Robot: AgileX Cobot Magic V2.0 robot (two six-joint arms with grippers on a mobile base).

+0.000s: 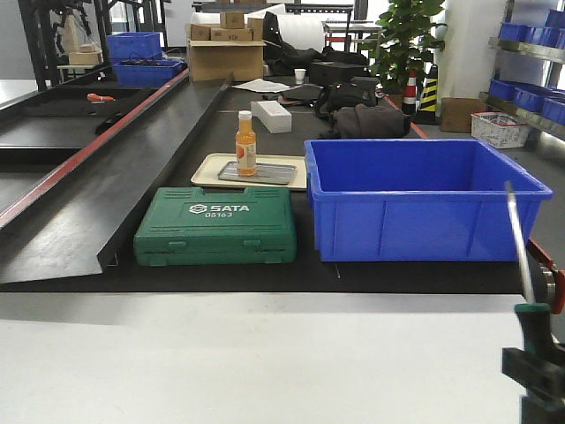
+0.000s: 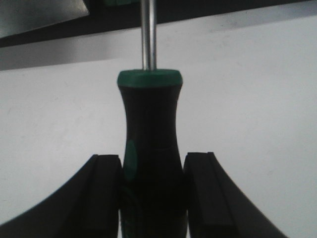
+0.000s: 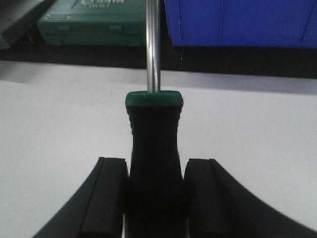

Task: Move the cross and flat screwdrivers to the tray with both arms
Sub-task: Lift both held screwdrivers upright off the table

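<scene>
The left gripper clamps one screwdriver, the right gripper the other screwdriver, both by the handle, and either long shaft could topple the bottle on the tray.

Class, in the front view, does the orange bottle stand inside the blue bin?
No, the orange bottle stands on the grey tray, left of the blue bin.
</scene>
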